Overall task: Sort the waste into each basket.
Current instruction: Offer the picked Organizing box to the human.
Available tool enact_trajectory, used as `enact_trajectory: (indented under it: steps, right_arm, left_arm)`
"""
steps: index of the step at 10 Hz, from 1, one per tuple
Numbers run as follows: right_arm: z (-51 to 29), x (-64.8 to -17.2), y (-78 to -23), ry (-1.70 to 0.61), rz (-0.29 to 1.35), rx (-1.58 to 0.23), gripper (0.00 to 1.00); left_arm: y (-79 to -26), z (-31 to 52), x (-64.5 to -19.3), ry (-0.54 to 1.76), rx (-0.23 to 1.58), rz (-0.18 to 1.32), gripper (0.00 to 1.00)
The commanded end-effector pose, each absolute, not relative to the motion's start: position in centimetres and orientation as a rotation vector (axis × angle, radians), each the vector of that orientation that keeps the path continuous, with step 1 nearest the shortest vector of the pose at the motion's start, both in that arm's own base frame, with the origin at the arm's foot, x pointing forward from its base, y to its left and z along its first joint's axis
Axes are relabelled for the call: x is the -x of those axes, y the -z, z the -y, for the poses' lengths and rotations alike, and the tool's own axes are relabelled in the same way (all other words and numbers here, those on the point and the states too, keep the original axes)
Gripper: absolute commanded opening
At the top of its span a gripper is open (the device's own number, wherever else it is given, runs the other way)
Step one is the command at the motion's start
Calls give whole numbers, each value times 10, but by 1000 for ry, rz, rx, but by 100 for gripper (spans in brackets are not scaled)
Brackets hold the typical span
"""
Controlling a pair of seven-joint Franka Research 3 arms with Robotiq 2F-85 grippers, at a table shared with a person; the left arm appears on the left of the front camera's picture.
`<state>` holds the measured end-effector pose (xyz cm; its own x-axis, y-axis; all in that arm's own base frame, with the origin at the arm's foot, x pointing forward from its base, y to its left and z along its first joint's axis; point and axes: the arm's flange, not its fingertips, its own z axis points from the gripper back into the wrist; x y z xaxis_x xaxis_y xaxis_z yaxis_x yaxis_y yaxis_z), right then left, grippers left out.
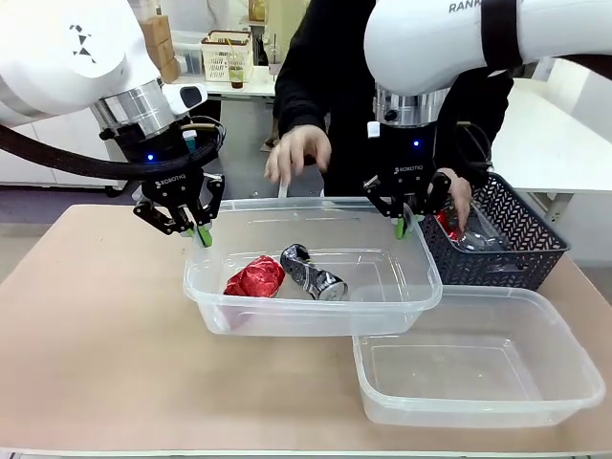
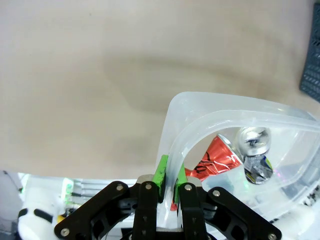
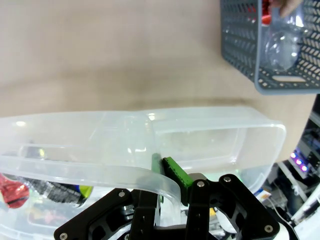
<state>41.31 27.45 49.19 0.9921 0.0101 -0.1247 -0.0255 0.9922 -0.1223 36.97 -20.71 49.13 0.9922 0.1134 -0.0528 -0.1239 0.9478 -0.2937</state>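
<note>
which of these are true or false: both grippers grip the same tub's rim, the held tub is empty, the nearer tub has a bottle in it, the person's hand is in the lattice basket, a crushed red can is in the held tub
1. Both grippers grip the same tub's rim. True: the left gripper and the right gripper each pinch the rim of the farther clear tub.
2. The held tub is empty. False: it holds a crushed red can and a crushed silver can.
3. The nearer tub has a bottle in it. False: the nearer clear tub shows nothing inside.
4. The person's hand is in the lattice basket. True: one hand reaches into the dark lattice basket.
5. A crushed red can is in the held tub. True.
</note>
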Motion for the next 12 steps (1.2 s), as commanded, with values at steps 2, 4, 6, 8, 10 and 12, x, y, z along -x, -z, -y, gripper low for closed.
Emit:
enact_trajectory:
  steps: [2,4,6,8,10,12]
  right_arm:
    - [-273,-412,-490,-23,-129,146,6]
    - [-273,-412,-490,-23,-129,146,6]
    - [-273,-412,-490,-23,-129,146,6]
    - [-273,-412,-490,-23,-129,146,6]
    - [-273,-412,-490,-23,-129,146,6]
    - [-273,-412,-490,-23,-129,146,6]
  left_arm:
    - [-502,206,-368,-144,343,-28,7]
    - [-502,206,-368,-144,343,-28,7]
    - [-502,206,-368,-144,343,-28,7]
    - [-502,206,-368,-144,343,-28,7]
    - [-502,206,-368,-144,343,-28,7]
    - [-502,206,-368,-144,343,-28,7]
